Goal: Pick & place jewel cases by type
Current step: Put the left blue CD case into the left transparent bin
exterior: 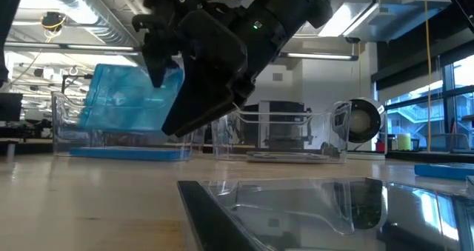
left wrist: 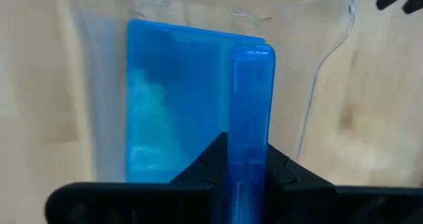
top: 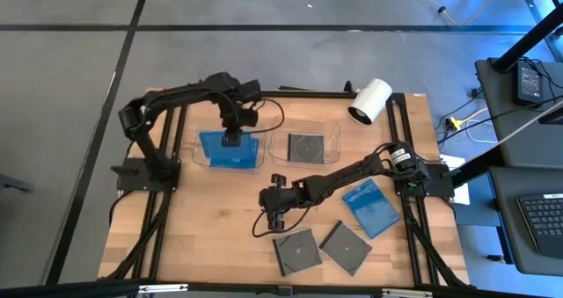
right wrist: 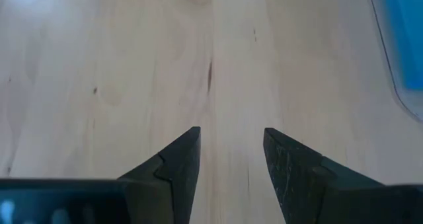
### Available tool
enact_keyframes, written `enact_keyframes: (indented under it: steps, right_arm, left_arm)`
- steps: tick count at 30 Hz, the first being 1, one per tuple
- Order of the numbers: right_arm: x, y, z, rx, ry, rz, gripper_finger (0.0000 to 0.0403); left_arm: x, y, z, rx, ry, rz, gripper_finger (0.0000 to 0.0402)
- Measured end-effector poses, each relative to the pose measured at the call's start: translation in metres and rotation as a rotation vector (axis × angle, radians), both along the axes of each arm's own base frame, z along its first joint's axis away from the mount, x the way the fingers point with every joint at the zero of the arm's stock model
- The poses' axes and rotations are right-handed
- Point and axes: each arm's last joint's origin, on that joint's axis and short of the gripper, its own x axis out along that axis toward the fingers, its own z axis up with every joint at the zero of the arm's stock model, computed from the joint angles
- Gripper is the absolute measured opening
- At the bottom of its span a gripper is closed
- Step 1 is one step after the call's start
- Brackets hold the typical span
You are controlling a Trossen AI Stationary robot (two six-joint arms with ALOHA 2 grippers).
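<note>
Bright blue plastic jewel case (left wrist: 251, 118), clamped on edge in the left tool (top: 231, 140), hung over the clear blue-case tray (top: 201, 157) while the right tool (top: 270, 217), open and empty, hovered above the counter (top: 176, 236) near two unsorted dark cases (top: 296, 249).

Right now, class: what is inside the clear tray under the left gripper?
The left tray holds a flat blue case; the left gripper clamps a second blue case on edge above it. Anything beneath is hidden.
</note>
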Motion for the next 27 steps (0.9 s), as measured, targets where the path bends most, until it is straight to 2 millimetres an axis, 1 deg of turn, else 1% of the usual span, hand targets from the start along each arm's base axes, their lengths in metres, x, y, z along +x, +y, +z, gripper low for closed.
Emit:
enact_keyframes:
  steps: [6, 11, 14, 20, 27]
  right_arm:
    - [-0.001, 0.000, -0.001, -0.004, 0.018, 0.000, 0.0170]
    - [-0.002, -0.001, -0.002, -0.007, 0.027, 0.000, 0.0170]
    - [-0.002, -0.001, -0.002, -0.007, 0.028, 0.000, 0.0170]
    - [-0.002, 0.000, -0.002, 0.001, 0.026, -0.008, 0.0170]
    - [-0.002, 0.000, -0.001, 0.003, 0.022, -0.009, 0.0170]
  left_arm:
    - [0.012, 0.006, -0.026, -0.068, 0.070, 0.004, 0.0029]
    - [0.017, 0.009, -0.038, -0.099, 0.102, 0.005, 0.0029]
    - [0.019, 0.009, -0.041, -0.113, 0.104, 0.006, 0.0029]
    - [0.018, 0.009, -0.039, -0.080, 0.106, 0.001, 0.0033]
    - [0.021, 0.010, -0.040, -0.044, 0.090, -0.026, 0.0072]
